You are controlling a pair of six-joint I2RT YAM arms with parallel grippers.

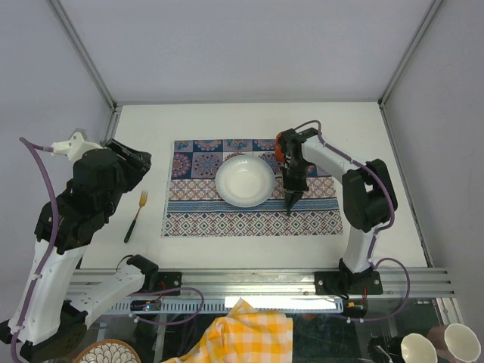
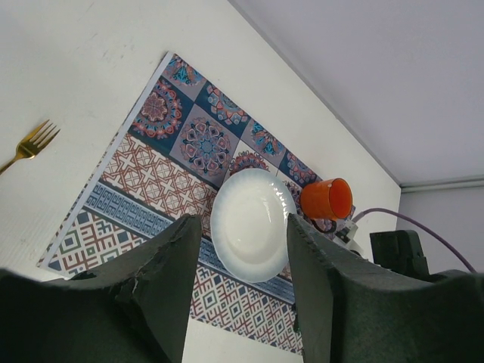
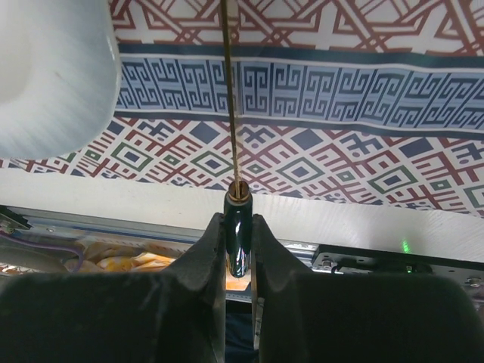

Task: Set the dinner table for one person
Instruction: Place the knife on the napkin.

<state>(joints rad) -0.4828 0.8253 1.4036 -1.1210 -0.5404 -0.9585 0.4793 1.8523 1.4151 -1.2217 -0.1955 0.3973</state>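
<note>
The white dinner table point(image 1: 144, 136) carries a blue-and-purple patterned placemat point(image 1: 204, 215) with a white plate point(image 1: 243, 180) on it. My right gripper point(image 1: 291, 198) hovers over the placemat just right of the plate. In the right wrist view it point(image 3: 238, 223) is shut on the dark glossy handle point(image 3: 238, 246) of a gold utensil. Its thin stem point(image 3: 231, 98) runs away over the mat, seen edge-on. An orange cup point(image 2: 327, 199) stands behind the plate point(image 2: 253, 223), by the right arm. A gold fork point(image 1: 136, 215) lies left of the placemat. My left gripper point(image 2: 243, 223) is open, empty and held high.
Aluminium rails point(image 1: 249, 278) edge the near side. Below them lie a yellow checked cloth point(image 1: 249, 333), a patterned bowl point(image 1: 106, 353) and two pale cups point(image 1: 420, 348). Grey walls close in the back and both sides.
</note>
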